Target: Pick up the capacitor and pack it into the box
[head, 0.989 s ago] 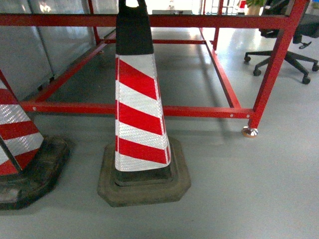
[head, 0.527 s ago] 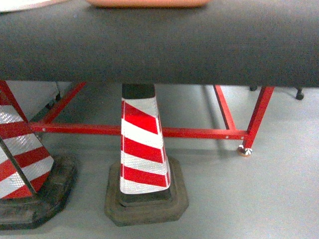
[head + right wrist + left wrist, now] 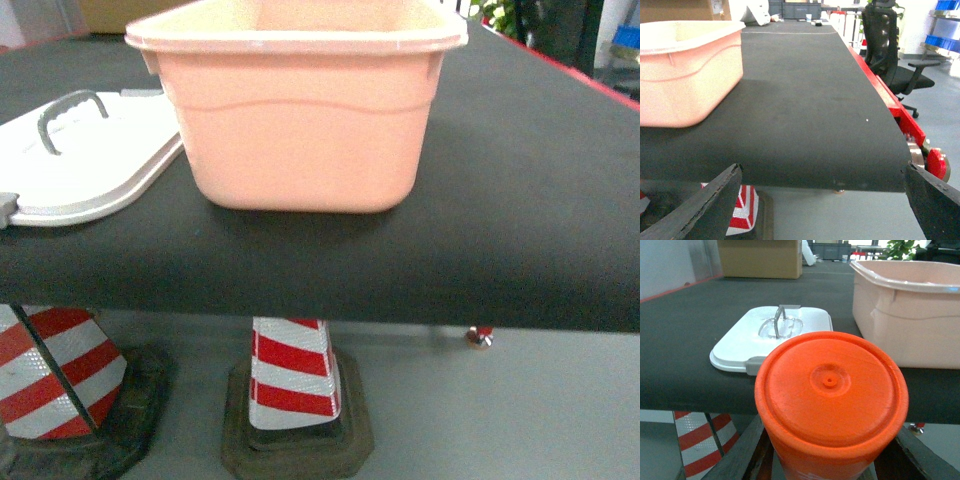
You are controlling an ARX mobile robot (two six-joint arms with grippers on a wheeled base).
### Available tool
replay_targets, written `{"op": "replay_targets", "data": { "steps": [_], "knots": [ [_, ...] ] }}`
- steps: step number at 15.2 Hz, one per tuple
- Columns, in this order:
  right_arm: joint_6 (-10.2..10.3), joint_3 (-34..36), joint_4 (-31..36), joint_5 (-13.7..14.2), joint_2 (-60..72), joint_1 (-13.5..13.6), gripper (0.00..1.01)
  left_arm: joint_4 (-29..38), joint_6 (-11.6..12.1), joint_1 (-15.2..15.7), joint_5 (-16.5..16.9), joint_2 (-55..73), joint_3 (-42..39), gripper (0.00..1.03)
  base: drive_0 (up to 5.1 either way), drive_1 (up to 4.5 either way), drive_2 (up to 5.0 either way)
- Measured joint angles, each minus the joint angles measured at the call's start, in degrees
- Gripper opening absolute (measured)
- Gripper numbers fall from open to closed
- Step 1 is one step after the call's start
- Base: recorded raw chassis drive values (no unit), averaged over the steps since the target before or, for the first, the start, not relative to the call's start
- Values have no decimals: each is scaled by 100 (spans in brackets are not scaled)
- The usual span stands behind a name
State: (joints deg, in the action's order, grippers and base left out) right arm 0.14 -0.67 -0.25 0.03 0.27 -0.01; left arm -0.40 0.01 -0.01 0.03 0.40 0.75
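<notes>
- Left wrist view: my left hand (image 3: 832, 465) is clenched round a fat orange plastic cylinder with a round ribbed end cap (image 3: 831, 395), which I take to be the capacitor. The dark fingers (image 3: 740, 455) flank it low on both sides, so the cap end points forward toward the tabletop and the body stays clear for lowering in.
- It hangs just off the near edge of the black matte tabletop (image 3: 520, 180), not yet over it; I judge I am carrying it toward the box.
- The pale pink rectangular plastic tub with rounded corners (image 3: 300, 120) stands near the tabletop's near edge, open at the top, so the cylinder can go in from above. From these angles I cannot see inside.
- Its white plastic lid with a grey handle (image 3: 90, 150) lies flat on the tabletop just beside the tub's left wall, apart from it and out of the way, with a grey latch showing at its near edge.
- My right hand (image 3: 820, 205) is released and holds nothing; its two dark fingers (image 3: 695, 205) stand wide apart below the tabletop's near edge, right of the tub, probably waiting.
- Red-and-white striped traffic cones (image 3: 292, 385) stand on the grey floor under the tabletop; a brown cardboard carton (image 3: 760, 257) sits at the back left of the tabletop.
</notes>
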Motion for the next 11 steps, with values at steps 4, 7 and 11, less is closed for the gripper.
{"op": "replay_targets", "data": {
  "steps": [4,7,11],
  "knots": [
    [7,0,0,0,0,0,98,7,4,0,-9,0,0,44,0,0,0],
    [0,0,-15,4,4,0,98,4,0,0,-22,0,2,44,0,0,0],
    [0,0,-4,-2,0,0,98,9,0,0,-4,0,2,44,0,0,0]
  ]
}}
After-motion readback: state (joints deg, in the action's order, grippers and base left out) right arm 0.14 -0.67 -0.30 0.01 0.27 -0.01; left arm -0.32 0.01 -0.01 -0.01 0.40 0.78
